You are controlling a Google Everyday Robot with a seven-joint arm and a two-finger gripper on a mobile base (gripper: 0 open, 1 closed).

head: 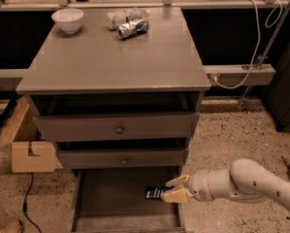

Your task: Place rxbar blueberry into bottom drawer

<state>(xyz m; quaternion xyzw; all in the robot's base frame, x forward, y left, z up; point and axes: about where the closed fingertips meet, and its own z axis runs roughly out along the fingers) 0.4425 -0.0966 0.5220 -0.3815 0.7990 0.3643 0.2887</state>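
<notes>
The cabinet (115, 57) stands in the middle of the view, and its bottom drawer (116, 194) is pulled out toward the camera, showing a plain grey floor. The arm (251, 183) comes in from the cabinet's right at the level of that drawer. The gripper (167, 190) sits at the drawer's right edge, just below the front of the cabinet's middle drawer (122, 158). Its two pale fingers (177, 181) are closed on the right end of the rxbar (153, 192), one above and one below. The rxbar is dark blue with pale lettering. It lies roughly level and sticks out leftward from the fingers over the right part of the drawer floor, inside the drawer's outline. It cannot be told whether it touches the floor or hangs just above it.

The top drawer (116, 126) and the middle drawer each carry a round knob, and each shows a dark gap above its front. On the cabinet's top, a white bowl (68, 20) stands near the back left corner. A clear plastic bottle and a silver can lie near the middle of the back edge, touching each other. A cardboard box (32, 152) sits on the speckled floor against the cabinet's left side. To the cabinet's right, a pale cable (253, 52) hangs down to a grey rail at about the height of the cabinet's top.
</notes>
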